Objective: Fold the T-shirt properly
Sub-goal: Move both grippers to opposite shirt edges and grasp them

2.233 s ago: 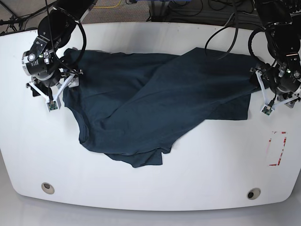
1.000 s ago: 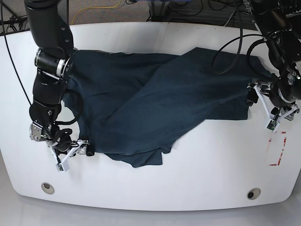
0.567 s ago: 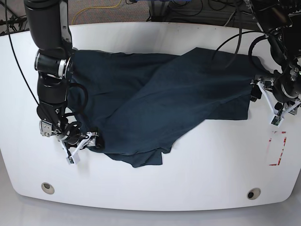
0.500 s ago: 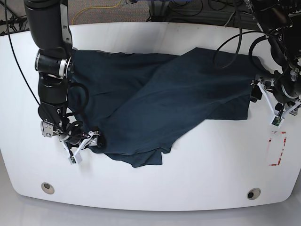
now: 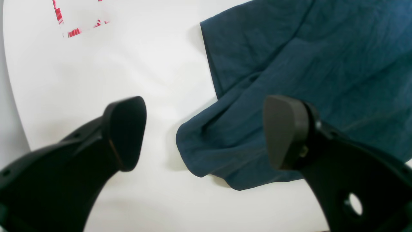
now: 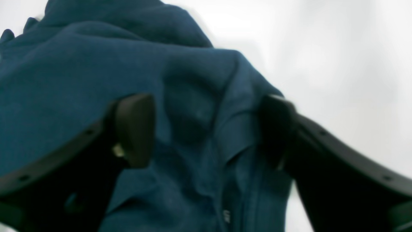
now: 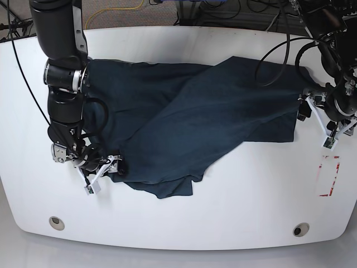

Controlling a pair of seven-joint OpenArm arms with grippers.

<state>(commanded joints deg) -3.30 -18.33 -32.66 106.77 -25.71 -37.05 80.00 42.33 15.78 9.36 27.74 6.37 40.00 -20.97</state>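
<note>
On surface (image 7: 234, 190): T-shirt (image 7: 189, 120) crumpled, unmoved.
Right pincer (image 6: 206, 129): wide, straddling the hem, nudged further in than before.
Left pincer (image 5: 202, 129): wide, unmoved.

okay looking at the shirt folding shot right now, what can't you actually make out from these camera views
1. Right wrist view: blurred. The fingers straddle a fold of the T-shirt, whether they touch it is unclear.
2. Base view: the right gripper is too small to show its jaws.
3. Base view: the left gripper partly hidden by its arm; the left wrist view shows it open over the shirt's edge.
4. The shirt's lower layers are covered by its folded-over top layer.
</note>
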